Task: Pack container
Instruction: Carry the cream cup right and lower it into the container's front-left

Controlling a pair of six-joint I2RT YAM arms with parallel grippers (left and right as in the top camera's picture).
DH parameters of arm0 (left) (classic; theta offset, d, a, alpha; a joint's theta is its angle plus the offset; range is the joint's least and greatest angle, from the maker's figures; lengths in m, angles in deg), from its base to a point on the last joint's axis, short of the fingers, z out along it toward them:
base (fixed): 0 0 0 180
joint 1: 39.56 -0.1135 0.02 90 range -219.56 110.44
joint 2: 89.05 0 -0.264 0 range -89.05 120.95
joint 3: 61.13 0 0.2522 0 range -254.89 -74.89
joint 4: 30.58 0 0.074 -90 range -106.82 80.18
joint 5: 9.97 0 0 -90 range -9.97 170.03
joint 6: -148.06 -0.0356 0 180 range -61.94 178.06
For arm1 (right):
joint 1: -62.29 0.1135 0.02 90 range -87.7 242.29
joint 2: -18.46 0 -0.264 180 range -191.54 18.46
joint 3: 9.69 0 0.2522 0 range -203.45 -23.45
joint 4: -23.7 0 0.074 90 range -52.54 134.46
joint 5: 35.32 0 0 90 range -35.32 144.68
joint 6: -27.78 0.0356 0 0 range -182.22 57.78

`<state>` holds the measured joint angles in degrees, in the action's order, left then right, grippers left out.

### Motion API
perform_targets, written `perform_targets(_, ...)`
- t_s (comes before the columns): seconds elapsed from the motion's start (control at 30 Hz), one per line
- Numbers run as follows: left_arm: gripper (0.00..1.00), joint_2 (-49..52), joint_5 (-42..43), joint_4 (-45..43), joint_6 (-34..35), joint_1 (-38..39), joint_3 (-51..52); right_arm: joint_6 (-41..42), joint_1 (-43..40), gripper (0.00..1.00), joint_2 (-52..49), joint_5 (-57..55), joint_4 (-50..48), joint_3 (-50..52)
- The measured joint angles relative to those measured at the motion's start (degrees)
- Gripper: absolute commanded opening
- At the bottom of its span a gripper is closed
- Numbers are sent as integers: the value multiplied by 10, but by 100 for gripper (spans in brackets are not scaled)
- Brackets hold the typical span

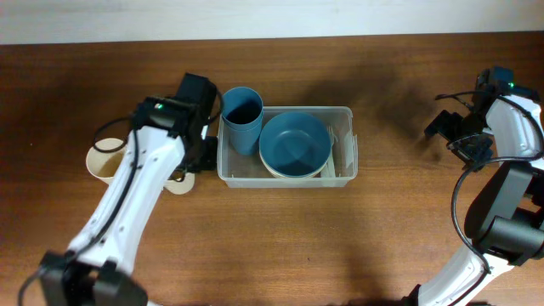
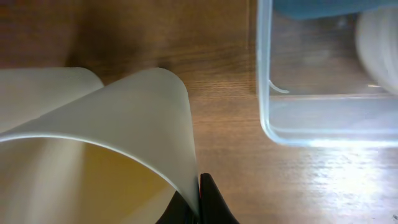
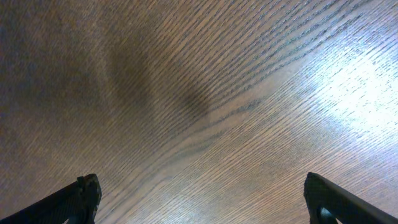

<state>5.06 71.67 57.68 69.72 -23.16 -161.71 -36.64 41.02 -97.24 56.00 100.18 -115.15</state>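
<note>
Cream cup (image 2: 124, 124) in left gripper (image 2: 198, 208), container (image 2: 263, 74) beside

The counter (image 1: 382, 238) carries one clear container (image 1: 353, 161). Blue pieces number three: two stacked blue cups (image 1: 242, 119) and one blue bowl (image 1: 295, 143). One cream bowl (image 1: 289, 176) shows beneath it; any more stacked there cannot be told. At the container's 9 o'clock stands one cream cup (image 1: 98, 166); a second cream cup (image 1: 180, 185) is in the left gripper. Grippers number two: left gripper (image 2: 198, 208), right gripper (image 3: 199, 186).
</note>
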Motion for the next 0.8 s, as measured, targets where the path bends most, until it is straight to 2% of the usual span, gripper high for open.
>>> perform_targets(0.2, 2, -97, 9, 13, -1, 1, -11, 0, 0, 99, 0, 0, 0, 0)
perform_targets(0.47, 2, -218, 71, 14, -37, 26, -13, 0, 0, 99, 0, 0, 0, 0)
perform_targets(0.8, 2, -237, 113, 2, -118, 56, -14, 0, 0, 99, 0, 0, 0, 0)
